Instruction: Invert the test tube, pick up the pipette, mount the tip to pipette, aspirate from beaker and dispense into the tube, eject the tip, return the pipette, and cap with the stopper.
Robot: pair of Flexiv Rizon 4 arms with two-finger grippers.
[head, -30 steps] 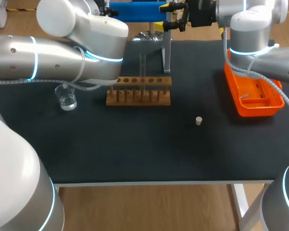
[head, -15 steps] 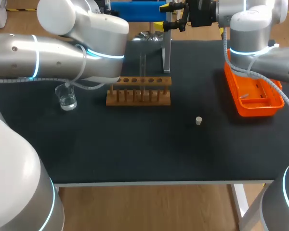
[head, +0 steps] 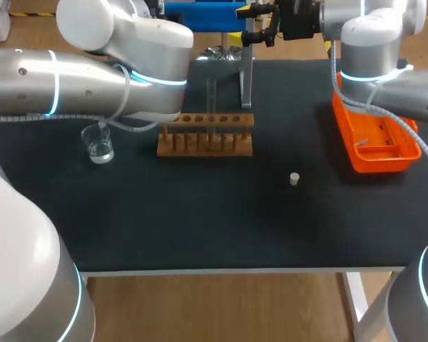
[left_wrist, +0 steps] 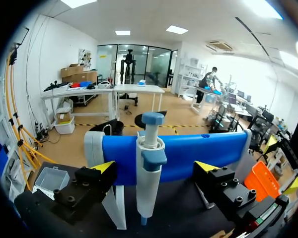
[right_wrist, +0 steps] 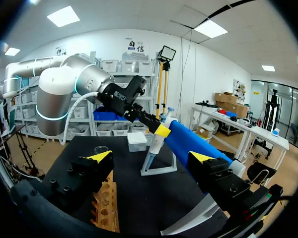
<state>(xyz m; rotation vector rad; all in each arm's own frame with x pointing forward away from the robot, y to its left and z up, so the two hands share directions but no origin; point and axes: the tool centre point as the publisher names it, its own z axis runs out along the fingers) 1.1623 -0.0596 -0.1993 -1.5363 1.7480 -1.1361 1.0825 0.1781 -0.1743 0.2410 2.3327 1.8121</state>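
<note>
Blue-padded holder (left_wrist: 188,153) is carrying the pipette (left_wrist: 150,148) upright, so the left gripper (left_wrist: 155,169) is holding its jaws open on both sides of it, not touching, having just let go of it, while the right gripper (right_wrist: 151,157) is hovering with open, empty jaws.

The counter (head: 200,228) is black. The rack (head: 205,135) is brown wood, the tray (head: 381,162) bright orange, the stopper (head: 294,179) off-white, and the beaker (head: 98,144) clear. The pipette (left_wrist: 148,188) is pale with blue parts and hangs on a blue stand (left_wrist: 203,151). The left arm (head: 71,89) and right arm (head: 371,50) are silver-grey with glowing cyan rings. The left gripper (left_wrist: 154,169) is black with yellow fingertips (left_wrist: 103,167).
</note>
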